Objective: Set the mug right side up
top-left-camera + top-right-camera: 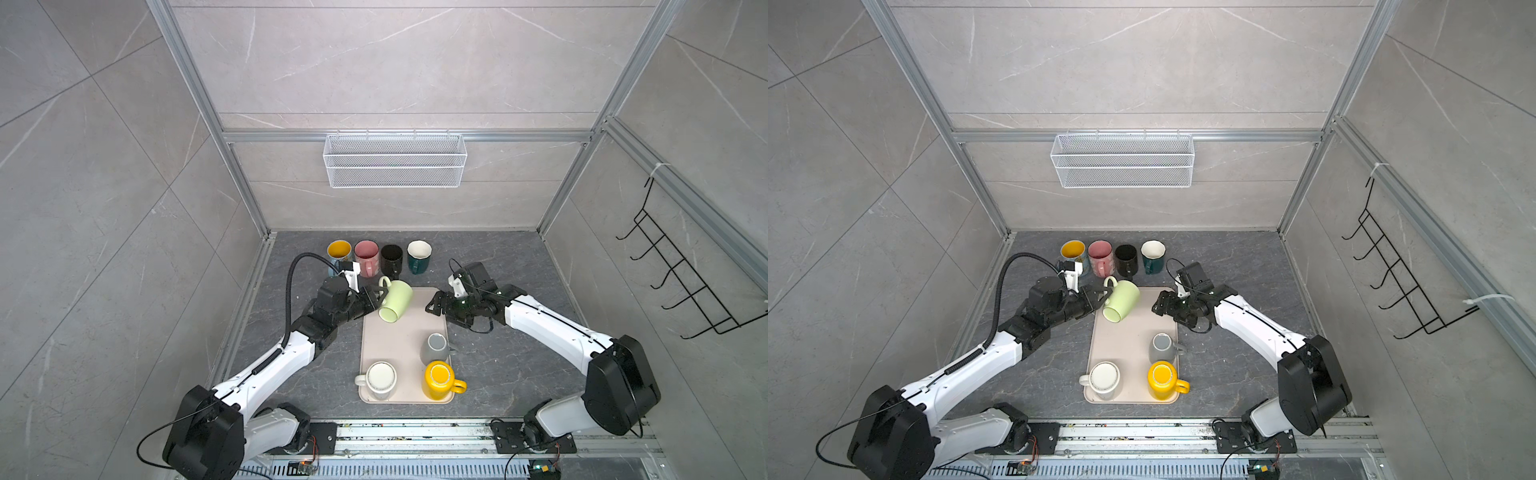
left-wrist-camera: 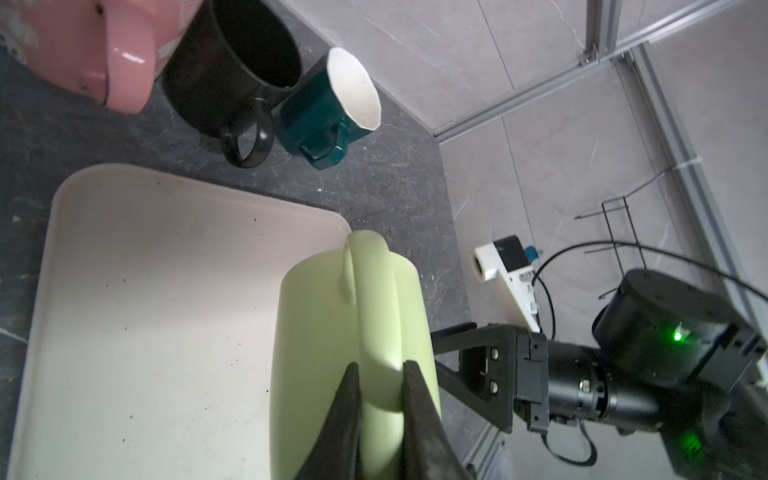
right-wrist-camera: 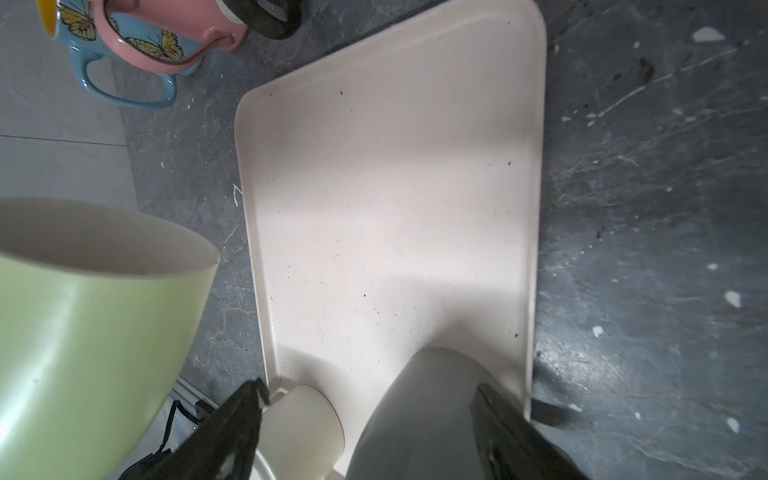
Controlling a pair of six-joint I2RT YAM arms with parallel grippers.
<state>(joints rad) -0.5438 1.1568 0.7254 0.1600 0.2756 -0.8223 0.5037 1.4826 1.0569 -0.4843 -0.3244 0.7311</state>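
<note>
Pale-green mug (image 1: 395,300) tilted, gripped by its handle.
Left tool (image 1: 376,296) clenches the handle, mug just ahead over the tray (image 1: 415,332); right tool (image 1: 432,305) opposite, released. Butterflies pattern the blue mug (image 3: 77,43).

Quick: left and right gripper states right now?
Left gripper: closed on the handle of the pale green ceramic mug.
Right gripper: open, holding nothing.

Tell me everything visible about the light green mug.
The light green mug looks like smooth ceramic, pale inside, with one loop handle. It is tilted on its side, mouth away from the robot's base, over the tray's far end and apparently lifted clear. Only the left gripper touches it, shut on the handle.
</note>
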